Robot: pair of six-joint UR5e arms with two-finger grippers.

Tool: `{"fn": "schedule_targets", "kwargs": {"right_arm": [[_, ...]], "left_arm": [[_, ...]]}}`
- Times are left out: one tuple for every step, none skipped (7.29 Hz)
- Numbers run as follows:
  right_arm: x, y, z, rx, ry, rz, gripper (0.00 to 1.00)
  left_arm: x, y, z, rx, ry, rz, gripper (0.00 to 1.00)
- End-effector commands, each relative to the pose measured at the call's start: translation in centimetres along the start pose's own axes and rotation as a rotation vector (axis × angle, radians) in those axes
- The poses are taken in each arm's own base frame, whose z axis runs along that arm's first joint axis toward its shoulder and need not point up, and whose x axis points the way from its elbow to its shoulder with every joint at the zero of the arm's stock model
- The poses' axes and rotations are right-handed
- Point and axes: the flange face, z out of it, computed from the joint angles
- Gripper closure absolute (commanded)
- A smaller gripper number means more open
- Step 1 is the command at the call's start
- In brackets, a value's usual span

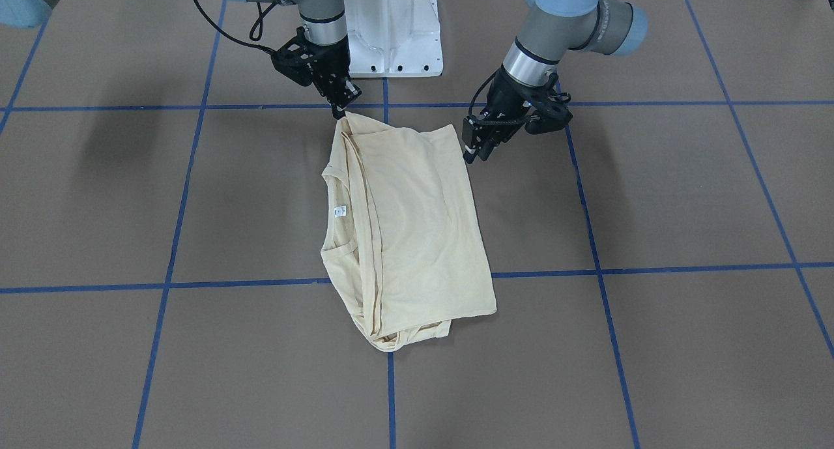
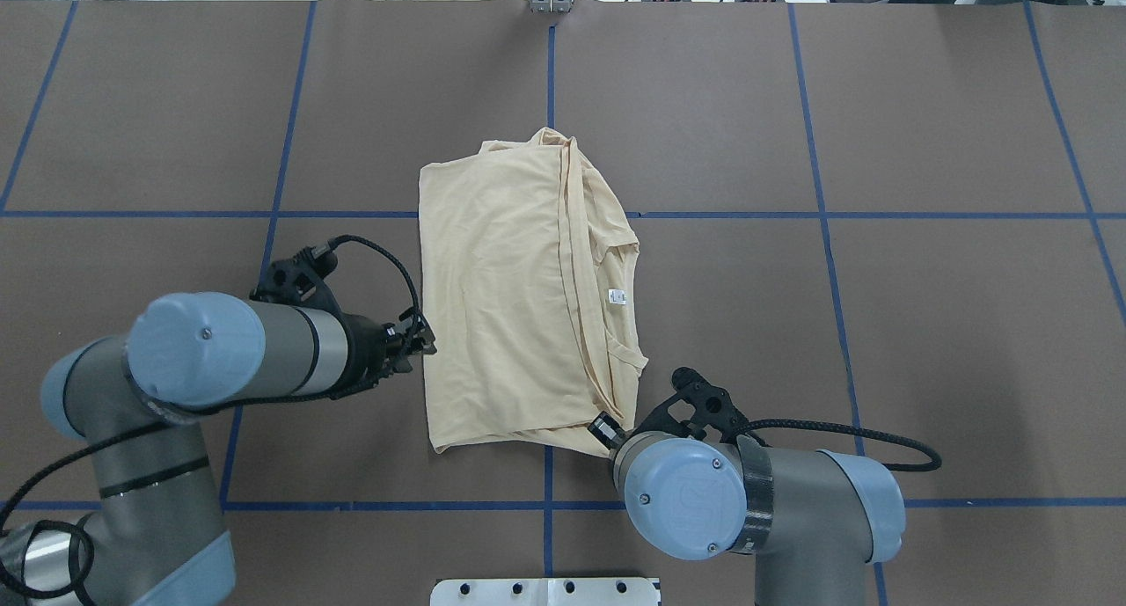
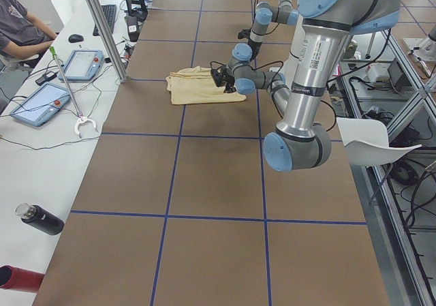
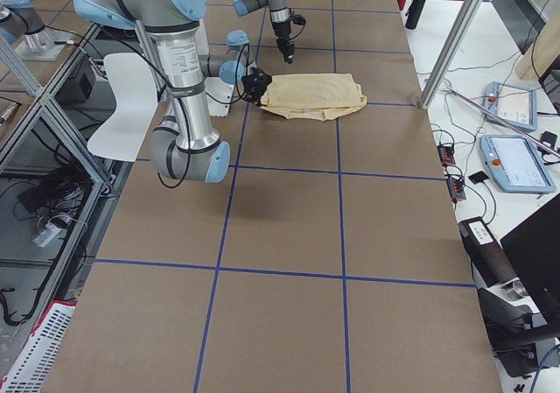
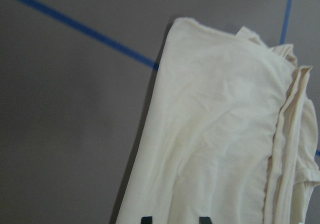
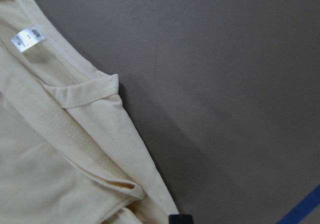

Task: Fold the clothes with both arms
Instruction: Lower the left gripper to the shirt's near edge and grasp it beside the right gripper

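The right pincer (image 2: 604, 429) was clenched on the near right corner of the folded shirt (image 2: 501, 307). The left pincer (image 2: 425, 342), fingers apart, hovered at its left edge. The shirt lay mid-counter (image 2: 792, 324), tag (image 2: 617, 297) showing.

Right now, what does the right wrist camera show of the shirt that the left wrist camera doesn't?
Only the right wrist view shows the white neck tag and the ribbed collar. Only the left wrist view shows the broad smooth folded panel and the left gripper, its fingertips apart at the frame's bottom edge. Both show the pale yellow shirt, its stacked hemmed edges, the brown table and blue tape.
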Motion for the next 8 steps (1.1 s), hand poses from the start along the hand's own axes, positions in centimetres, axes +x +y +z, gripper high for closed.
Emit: {"fn": "schedule_targets", "kwargs": {"right_arm": [[0.0,0.1,0.0,-0.001,0.001,-0.001,1.0],[0.0,0.1,-0.1,-0.003,-0.002,-0.001,1.0],[-0.1,0.2,-0.2,-0.004,-0.003,0.0,1.0],[-0.2,0.1,-0.2,-0.003,-0.004,0.001,1.0],[-0.3,0.0,-0.2,-0.002,-0.006,0.003,1.0],[-0.3,-0.2,-0.1,0.001,-0.004,0.004,1.0],[-0.2,-0.2,-0.1,0.001,-0.004,0.004,1.0],[-0.2,-0.2,-0.1,0.001,-0.004,0.004,1.0]], "left_arm": [[-2.4,6.1,2.3,-0.035,-0.046,-0.074,0.56],[-2.7,6.3,2.6,-0.034,-0.053,-0.072,0.56],[-2.9,6.3,2.8,-0.033,-0.059,-0.072,0.56],[-2.9,6.4,2.8,-0.033,-0.065,-0.073,0.56],[-3.4,7.3,3.4,-0.039,-0.088,-0.066,0.56],[-3.3,7.6,3.4,-0.044,-0.086,-0.065,0.56],[-3.6,7.5,4.2,-0.037,-0.099,-0.065,0.56],[-3.4,7.5,4.1,-0.038,-0.097,-0.064,0.56]]}}
